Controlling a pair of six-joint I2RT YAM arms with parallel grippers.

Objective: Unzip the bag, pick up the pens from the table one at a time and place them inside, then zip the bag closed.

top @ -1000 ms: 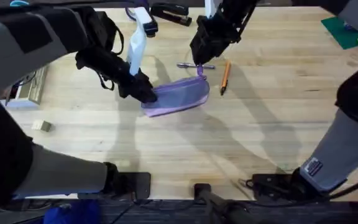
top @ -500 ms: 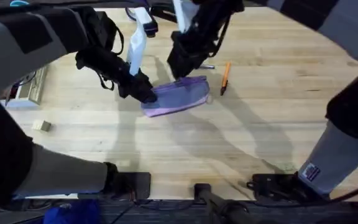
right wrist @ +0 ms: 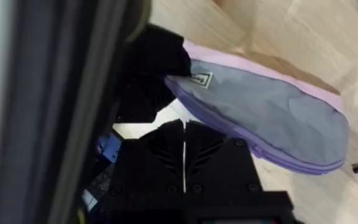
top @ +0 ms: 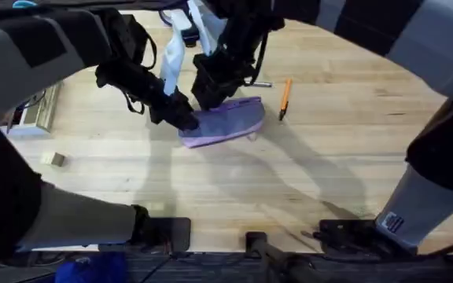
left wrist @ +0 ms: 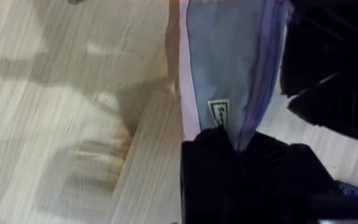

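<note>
**Both grippers at the bag**

The bag (top: 225, 119) is held up off the table (top: 234, 196), just left of centre in the overhead view, its long axis running left to right.

The left gripper (top: 181, 116) is at the bag's left end. In the left wrist view its black fingers (left wrist: 213, 158) are clamped on that end of the bag (left wrist: 225, 56), just beside a small white label (left wrist: 218, 114) sewn to the fabric.

The right arm reaches across the middle, and the right gripper (top: 209, 96) sits at the bag's upper edge, close to the left gripper. In the right wrist view its fingers (right wrist: 166, 146) are pressed together, only a thin seam between them, right at the zip edge of the bag (right wrist: 266, 118). Whether they pinch the zip pull I cannot tell.

The orange pen (top: 285, 96) lies on the table just right of the bag, apart from it. The silver pen (top: 261, 83) is largely hidden behind the right arm, its end showing above the bag.
</note>
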